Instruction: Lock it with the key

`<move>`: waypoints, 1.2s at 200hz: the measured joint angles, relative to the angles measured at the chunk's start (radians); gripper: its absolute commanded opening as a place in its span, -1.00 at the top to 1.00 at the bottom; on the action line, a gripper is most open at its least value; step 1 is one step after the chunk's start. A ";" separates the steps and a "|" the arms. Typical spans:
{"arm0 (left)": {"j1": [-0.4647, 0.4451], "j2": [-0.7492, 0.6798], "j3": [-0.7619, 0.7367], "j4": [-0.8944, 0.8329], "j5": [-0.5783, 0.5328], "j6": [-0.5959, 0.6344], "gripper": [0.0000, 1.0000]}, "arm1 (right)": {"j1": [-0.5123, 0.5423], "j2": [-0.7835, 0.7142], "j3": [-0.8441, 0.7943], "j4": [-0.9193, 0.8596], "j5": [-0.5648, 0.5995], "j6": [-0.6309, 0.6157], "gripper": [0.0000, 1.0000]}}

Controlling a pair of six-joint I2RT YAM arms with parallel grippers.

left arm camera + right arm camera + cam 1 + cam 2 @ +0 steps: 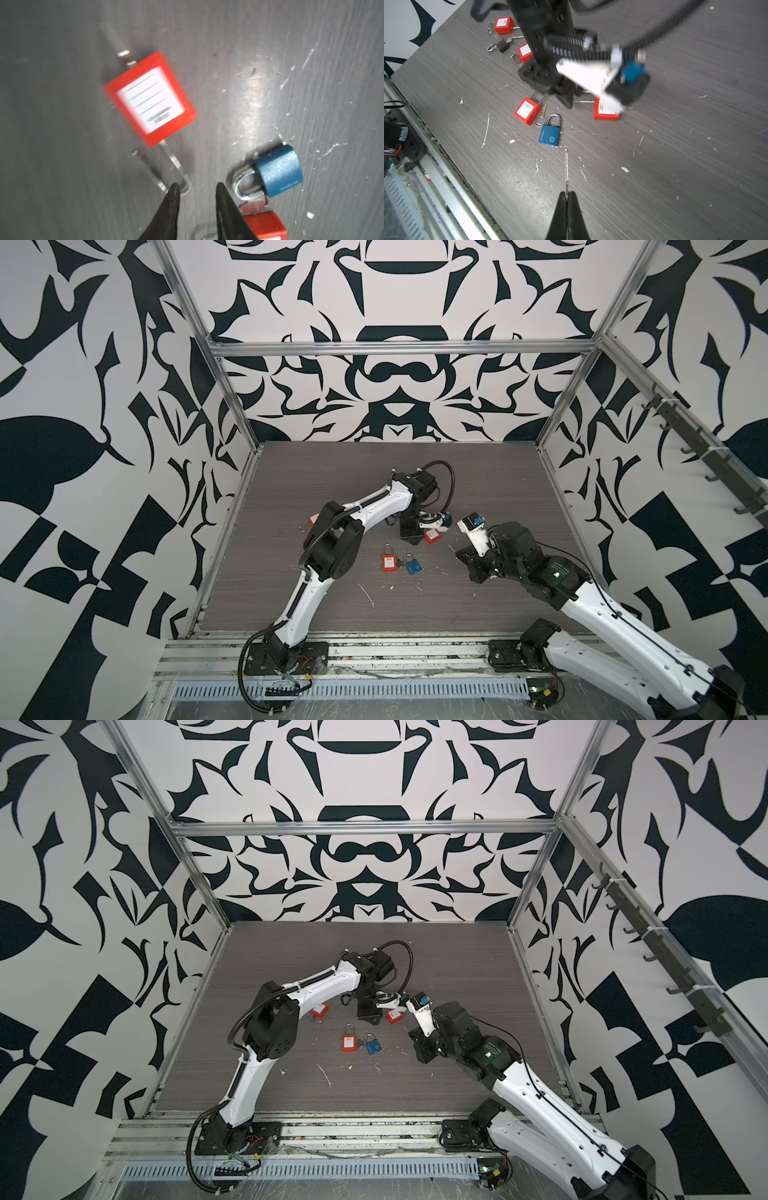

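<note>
A thin metal key sticks out edge-on from my right gripper, which is shut on it and hangs over the table right of centre. The key's tip points toward a blue padlock with a closed shackle. A red padlock with a white label lies under the left wrist camera. Its long shackle stands open, one end free of the body. My left gripper is open just above the shackle's bend, with nothing between its fingers.
A second red padlock lies beside the blue padlock, with a key between them. Further red padlocks and a black padlock lie toward the left wall. The metal rail runs along the table's front edge.
</note>
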 measured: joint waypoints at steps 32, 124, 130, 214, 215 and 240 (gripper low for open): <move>0.132 -0.210 -0.185 0.195 0.076 -0.129 0.32 | 0.072 0.051 0.040 -0.025 0.031 0.080 1.00; 0.341 -0.862 -0.901 0.779 0.123 -0.564 0.04 | 0.144 0.483 0.092 0.117 0.085 0.256 1.00; 0.342 -0.892 -0.931 0.795 0.113 -0.587 0.02 | 0.139 0.505 0.098 0.124 0.082 0.256 1.00; 0.345 -1.176 -1.239 1.012 0.042 -0.863 -0.31 | 0.075 0.780 0.192 0.197 0.007 0.256 1.00; 0.345 -1.176 -1.239 1.012 0.043 -0.864 -0.31 | 0.075 0.781 0.192 0.197 0.006 0.256 1.00; 0.345 -1.176 -1.237 1.009 0.043 -0.890 -0.33 | 0.075 0.815 0.200 0.190 -0.008 0.257 1.00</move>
